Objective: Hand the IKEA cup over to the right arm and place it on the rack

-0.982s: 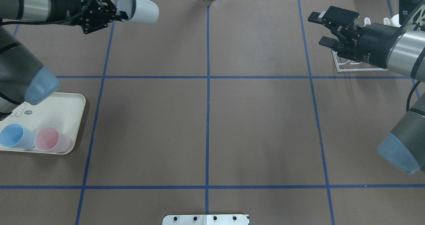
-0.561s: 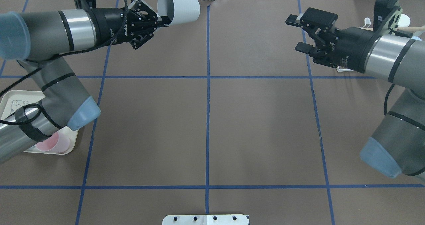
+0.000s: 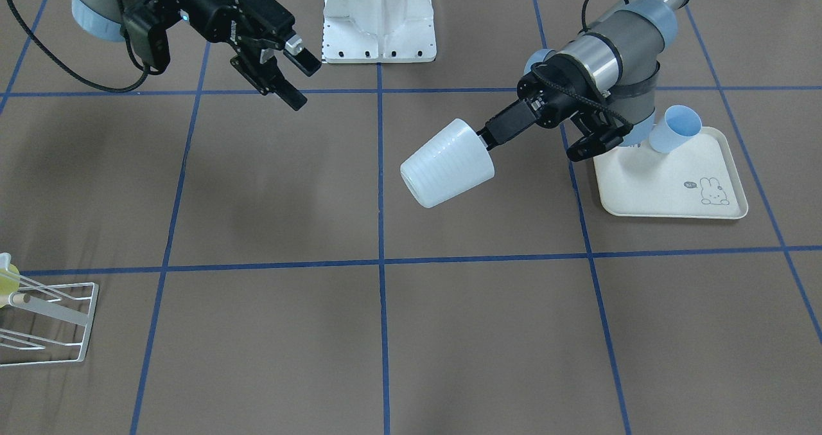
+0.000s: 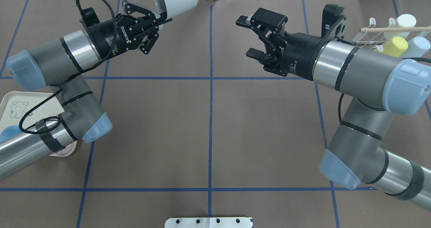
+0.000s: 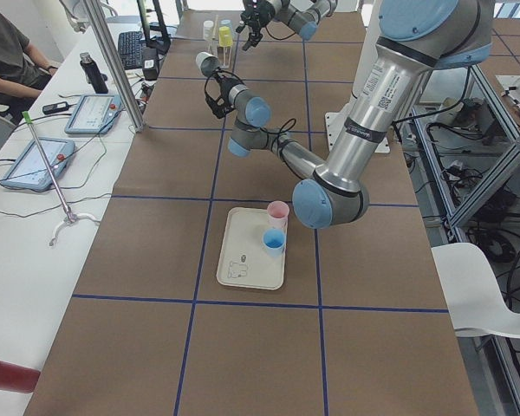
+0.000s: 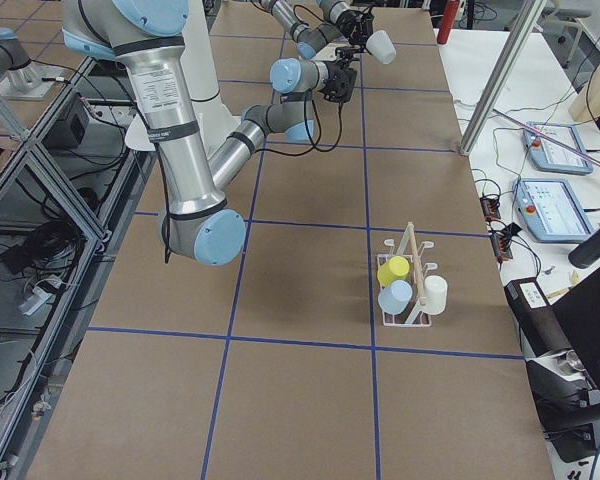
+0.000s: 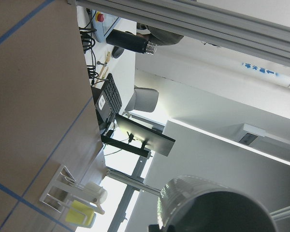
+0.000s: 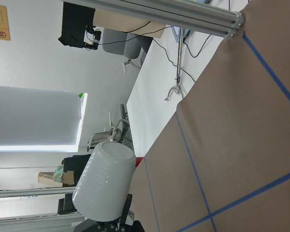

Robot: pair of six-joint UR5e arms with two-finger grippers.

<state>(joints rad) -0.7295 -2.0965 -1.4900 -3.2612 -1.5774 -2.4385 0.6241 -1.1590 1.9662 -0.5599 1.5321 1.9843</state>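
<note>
Holding the cup (image 3: 446, 171) by its rim, left pincer (image 3: 488, 138) clenched; cup sticks out past its tips, off the desk (image 3: 257, 197). Opposite, right pincer (image 3: 300, 80) released, well apart. Approach w/ jaws wide round cup's body, grip firm b4 left lets go.

The table (image 4: 262, 127) is covered edge to edge with brown paper (image 3: 270, 184). Blue tape lines (image 4: 210, 120) divide the paper into a grid of rectangular cells. Three items rest directly on the surface:

- A white base plate (image 3: 379, 17), centred at the robot's edge, on the middle tape line.
- A cream tray (image 3: 668, 191) with a rabbit print, on the robot's left side.
- A white wire rack (image 3: 58, 311), on the robot's right, in a cell on the far side from the robot.
</note>
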